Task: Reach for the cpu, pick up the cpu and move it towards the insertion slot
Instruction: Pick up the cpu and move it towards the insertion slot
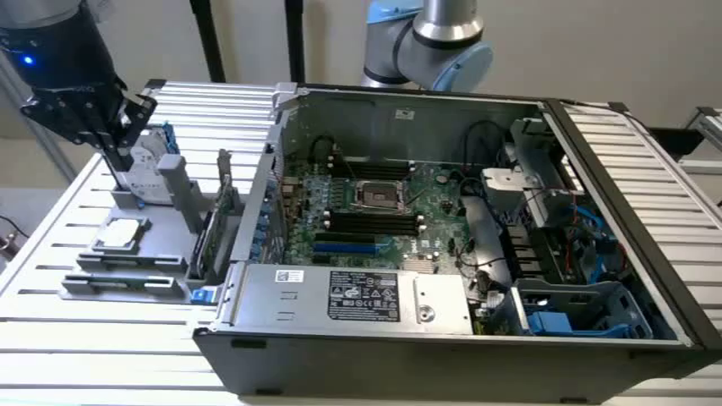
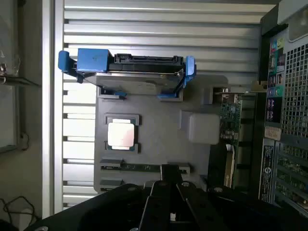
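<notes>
Wrist view, cpu (image 2: 121, 134) flat, top up, seemingly square

My black claw (image 1: 100, 123) and silver-and-blue arm (image 1: 434, 38).
My claw is matt black, built of angular linked bars under a dark round housing where a small blue light (image 1: 25, 59) glows; my arm is a silver tube with pale blue caps on its rounded joint.

Beneath the jaws the cpu (image 2: 121, 134) lies flat with open air above it (a straight way down). The upright hard drive (image 2: 134, 77) and a grey block (image 2: 204, 126) stand near it. The computer case wall (image 1: 257, 186) rises between the jaws and the insertion slot (image 1: 380, 196).
</notes>
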